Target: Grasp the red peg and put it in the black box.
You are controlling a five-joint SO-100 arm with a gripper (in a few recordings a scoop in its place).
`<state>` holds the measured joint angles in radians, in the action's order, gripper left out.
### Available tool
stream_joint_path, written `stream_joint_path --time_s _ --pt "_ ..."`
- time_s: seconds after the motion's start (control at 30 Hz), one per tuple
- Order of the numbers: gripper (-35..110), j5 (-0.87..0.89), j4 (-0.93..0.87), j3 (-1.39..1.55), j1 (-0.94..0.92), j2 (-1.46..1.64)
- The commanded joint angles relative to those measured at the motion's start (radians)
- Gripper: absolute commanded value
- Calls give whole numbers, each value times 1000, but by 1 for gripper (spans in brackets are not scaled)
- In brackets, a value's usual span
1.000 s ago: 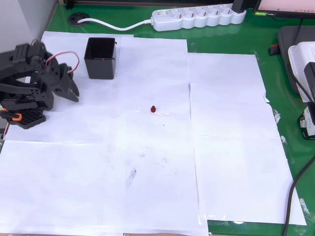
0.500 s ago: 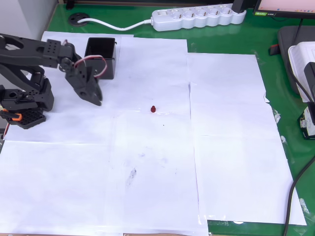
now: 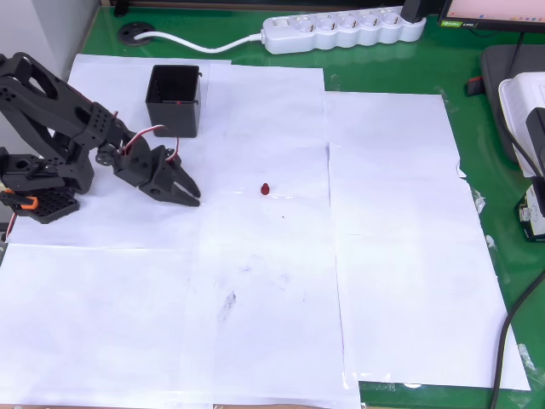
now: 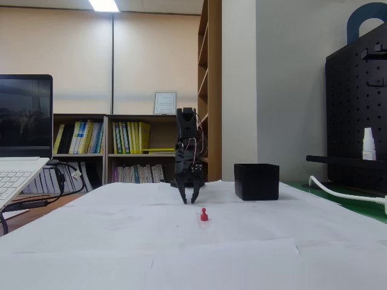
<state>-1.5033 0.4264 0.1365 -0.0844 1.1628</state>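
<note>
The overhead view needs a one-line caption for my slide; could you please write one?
Black arm's open gripper low over white paper, short of the red peg, with the black box behind it.

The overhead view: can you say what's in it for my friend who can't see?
A black robot arm's gripper hovers left of a tiny red peg on white paper. A black box sits behind it.

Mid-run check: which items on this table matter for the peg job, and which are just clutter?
Job items:
red peg, loose on the white paper
black box, open-topped
claw, pointing toward the peg, not touching it

Clutter:
white power strip
laptop, fixed view's left edge
white bottle on the shelf
</note>
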Motion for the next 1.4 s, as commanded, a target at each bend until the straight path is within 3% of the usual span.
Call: stream_joint_path --time_s 0.0,0.17,0.5,0.87,1.37 --pt "0 25 187 -20 12 87" --pt "0 37 287 -17 40 152" --pt "0 71 302 94 64 256" --pt "1 117 634 288 55 630" --pt "2 112 847 485 54 934"
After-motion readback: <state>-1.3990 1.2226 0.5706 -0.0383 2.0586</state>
